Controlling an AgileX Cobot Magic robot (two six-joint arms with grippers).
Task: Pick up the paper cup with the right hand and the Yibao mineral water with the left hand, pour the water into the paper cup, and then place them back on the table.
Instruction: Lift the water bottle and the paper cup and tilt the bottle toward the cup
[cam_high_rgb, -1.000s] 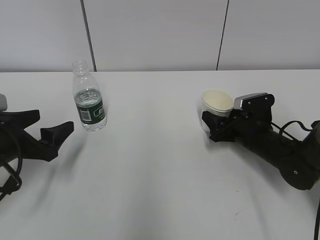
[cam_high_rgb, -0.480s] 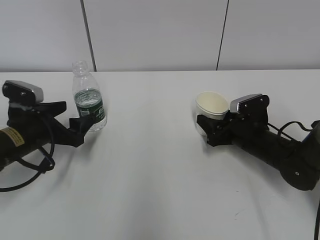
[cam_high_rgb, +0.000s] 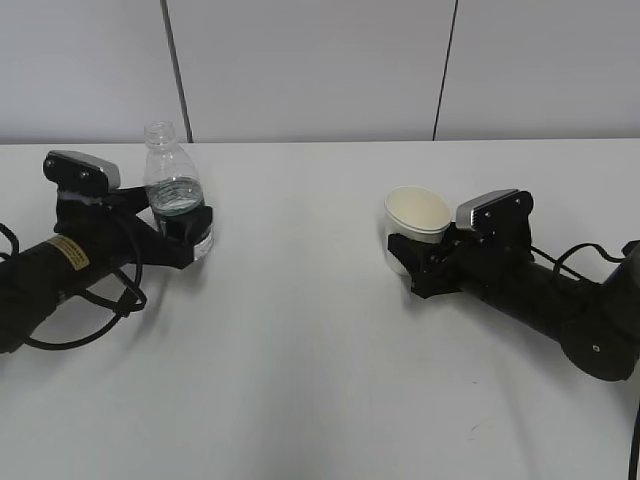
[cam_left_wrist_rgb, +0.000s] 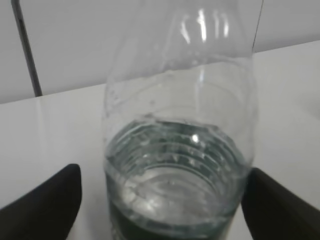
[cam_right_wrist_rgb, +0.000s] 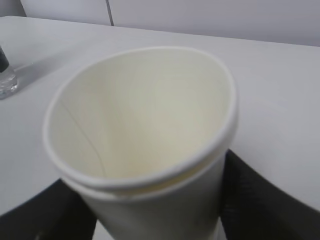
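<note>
The Yibao mineral water (cam_high_rgb: 176, 196), a clear capless bottle with a green label, stands upright on the white table (cam_high_rgb: 300, 330) at the left. My left gripper (cam_high_rgb: 186, 230) is open, with its fingers on either side of the bottle's label. In the left wrist view the bottle (cam_left_wrist_rgb: 180, 150) fills the space between the jaws; the right finger (cam_left_wrist_rgb: 280, 200) is at its wall and the left finger (cam_left_wrist_rgb: 45, 200) stands a little apart. My right gripper (cam_high_rgb: 414, 258) is shut on the cream paper cup (cam_high_rgb: 416, 216), which tilts left. The cup's rim (cam_right_wrist_rgb: 145, 115) is squeezed oval.
A grey panelled wall (cam_high_rgb: 320, 70) runs along the table's far edge. Bare tabletop lies between the two arms and in front of them. The bottle's base shows at the far left of the right wrist view (cam_right_wrist_rgb: 5, 75).
My left arm has come in from the left and its open fingers now flank the bottle. My right gripper has carried the cup a little to the left.
</note>
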